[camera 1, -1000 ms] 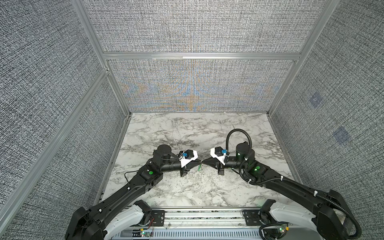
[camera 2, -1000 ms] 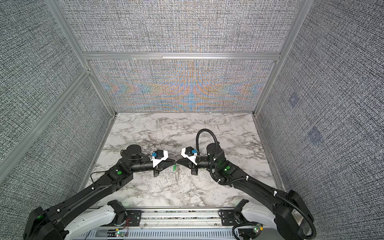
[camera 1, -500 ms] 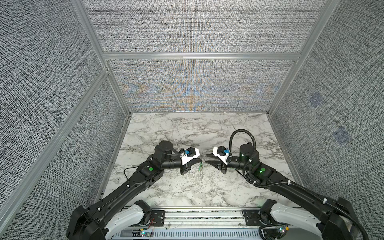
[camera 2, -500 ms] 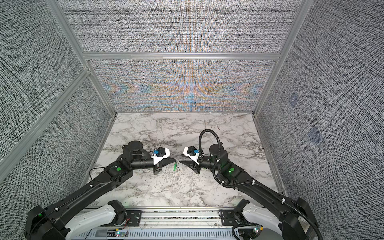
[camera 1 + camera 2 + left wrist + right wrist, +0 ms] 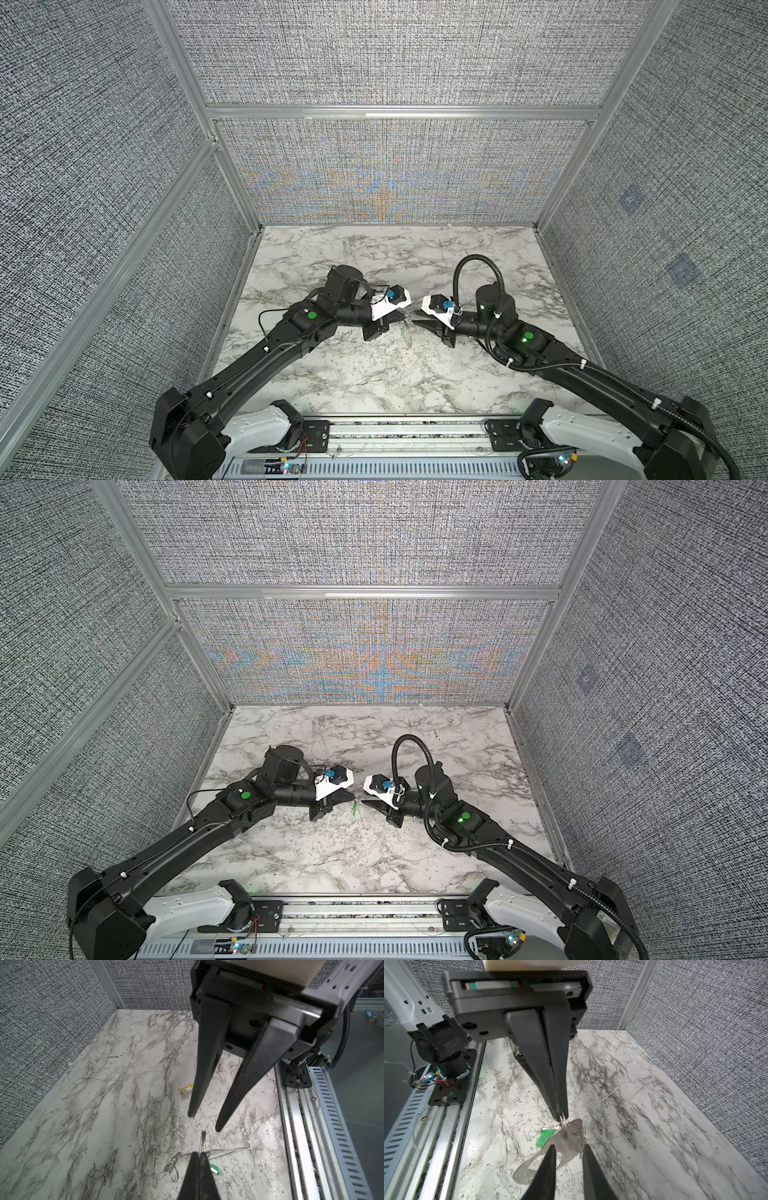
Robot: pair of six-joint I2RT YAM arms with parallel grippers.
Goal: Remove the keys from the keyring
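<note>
My left gripper (image 5: 561, 1114) is shut on the keyring (image 5: 563, 1124), a thin silver wire ring held above the marble. Hanging from the ring are a green-tagged key (image 5: 545, 1138), a flat silver plate (image 5: 566, 1142) and a small feather charm (image 5: 580, 1142). Facing it, my right gripper (image 5: 569, 1148) is open, its fingertips just short of the hanging plate. In both top views the two grippers (image 5: 401, 320) (image 5: 417, 322) point tip to tip, a small gap apart, with the green tag (image 5: 354, 810) below. A yellow-tagged key (image 5: 186, 1091) lies loose on the marble under the right gripper (image 5: 204, 1121).
The marble floor (image 5: 374, 374) is boxed in by grey fabric walls (image 5: 395, 166) on three sides. An aluminium rail (image 5: 395, 428) with both arm bases runs along the front edge. A blue tag (image 5: 371, 1014) lies outside the cell.
A second ago the two grippers met tip to tip at the ring. The right gripper has since opened and drawn back to the right. The left gripper still holds the ring.
</note>
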